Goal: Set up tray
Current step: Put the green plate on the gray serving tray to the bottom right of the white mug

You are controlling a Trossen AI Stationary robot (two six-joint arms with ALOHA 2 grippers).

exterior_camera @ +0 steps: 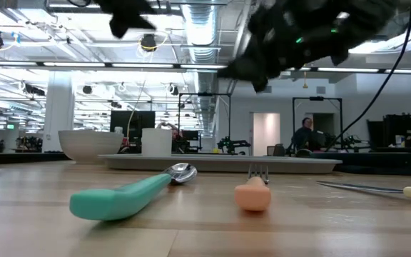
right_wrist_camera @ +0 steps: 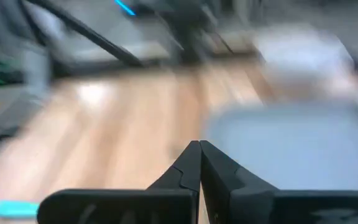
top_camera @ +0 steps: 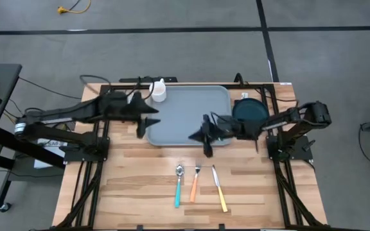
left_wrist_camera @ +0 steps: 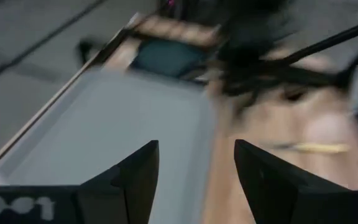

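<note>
Wooden slatted table [top_camera: 133, 186], black frame along its sides. Tray [top_camera: 188, 119] lies flat at the far edge, about centre. White bowl [top_camera: 158, 92] at the tray's far left corner; whether on the tray or on the wood, can't tell. Dark plate [top_camera: 250, 110] beside the tray toward the far right corner. Near the front edge, side by side: teal-handled spoon [top_camera: 178, 185], orange-handled fork [top_camera: 195, 183], yellow-handled knife [top_camera: 220, 189], all pointing toward the tray.

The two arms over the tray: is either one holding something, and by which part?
Nothing is held. The left end effector is open over the tray, with only air between its fingers. The right end effector is shut on nothing, at the tray's near edge.
</note>
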